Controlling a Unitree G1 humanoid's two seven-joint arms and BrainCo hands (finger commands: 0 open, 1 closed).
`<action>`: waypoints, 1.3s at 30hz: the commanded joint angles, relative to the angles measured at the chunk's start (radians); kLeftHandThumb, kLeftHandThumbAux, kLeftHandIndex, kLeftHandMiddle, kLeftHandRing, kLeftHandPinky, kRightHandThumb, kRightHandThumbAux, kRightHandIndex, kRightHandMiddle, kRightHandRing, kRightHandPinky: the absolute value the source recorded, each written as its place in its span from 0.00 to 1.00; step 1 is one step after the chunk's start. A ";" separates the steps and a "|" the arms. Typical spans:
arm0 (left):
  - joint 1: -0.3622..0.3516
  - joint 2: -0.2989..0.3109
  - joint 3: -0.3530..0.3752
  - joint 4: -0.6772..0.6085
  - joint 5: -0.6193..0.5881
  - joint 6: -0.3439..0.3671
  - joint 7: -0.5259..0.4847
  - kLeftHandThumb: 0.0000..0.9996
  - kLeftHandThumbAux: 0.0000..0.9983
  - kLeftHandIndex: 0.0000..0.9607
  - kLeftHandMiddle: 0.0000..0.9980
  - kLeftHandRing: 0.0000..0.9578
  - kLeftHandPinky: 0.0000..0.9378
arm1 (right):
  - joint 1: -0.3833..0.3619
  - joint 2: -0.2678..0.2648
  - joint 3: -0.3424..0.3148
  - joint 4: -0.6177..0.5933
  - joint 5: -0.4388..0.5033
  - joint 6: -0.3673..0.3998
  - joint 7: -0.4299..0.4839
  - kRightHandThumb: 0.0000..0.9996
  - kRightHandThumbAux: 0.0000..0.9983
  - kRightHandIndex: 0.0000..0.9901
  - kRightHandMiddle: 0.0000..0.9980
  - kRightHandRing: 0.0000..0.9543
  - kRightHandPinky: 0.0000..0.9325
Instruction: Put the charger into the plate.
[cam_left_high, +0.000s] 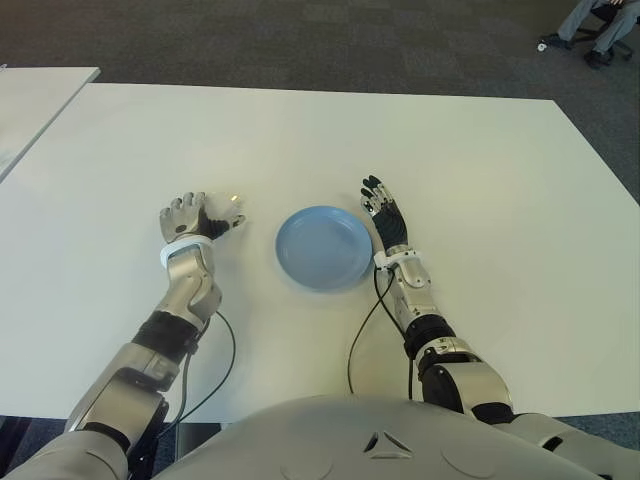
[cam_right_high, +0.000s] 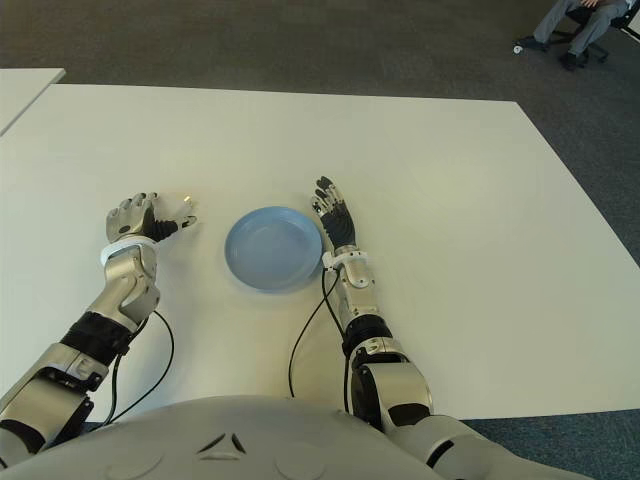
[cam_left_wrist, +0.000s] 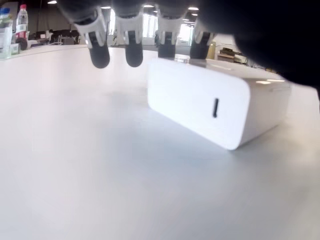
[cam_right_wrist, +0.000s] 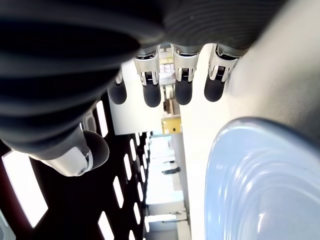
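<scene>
The charger (cam_left_wrist: 215, 107), a white block with a small dark slot on its end face, lies flat on the white table (cam_left_high: 480, 170), to the left of the blue plate (cam_left_high: 322, 247) and apart from it; it is not yet in the plate, which holds nothing. The left hand (cam_left_high: 192, 220) is right at the charger; in its wrist view the fingers (cam_left_wrist: 100, 52) are spread beside the block with the table visible beneath the tips, so they are apart and have not closed on it; this reads as a hand poised to grasp, set beside the block so the fingers can close around its sides. The right hand (cam_left_high: 385, 215) shows just beside the plate's right rim, its fingers (cam_right_wrist: 182, 87) extended and holding nothing; it seems merely idle there, leaving the path from charger to plate free.
</scene>
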 joint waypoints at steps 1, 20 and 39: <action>0.024 0.000 0.004 0.020 -0.006 0.009 -0.009 0.08 0.27 0.00 0.00 0.00 0.00 | 0.050 -0.003 -0.007 0.050 0.002 0.027 0.003 0.00 0.55 0.06 0.10 0.07 0.05; 0.066 -0.005 0.068 0.296 -0.091 -0.234 0.247 0.12 0.38 0.00 0.00 0.00 0.00 | 0.064 -0.011 -0.006 0.019 0.001 0.040 -0.003 0.00 0.55 0.05 0.10 0.06 0.03; -0.100 -0.049 0.030 0.656 -0.119 -0.364 0.362 0.12 0.39 0.00 0.00 0.00 0.01 | 0.076 -0.019 -0.011 0.001 0.014 0.052 0.013 0.00 0.56 0.07 0.10 0.06 0.05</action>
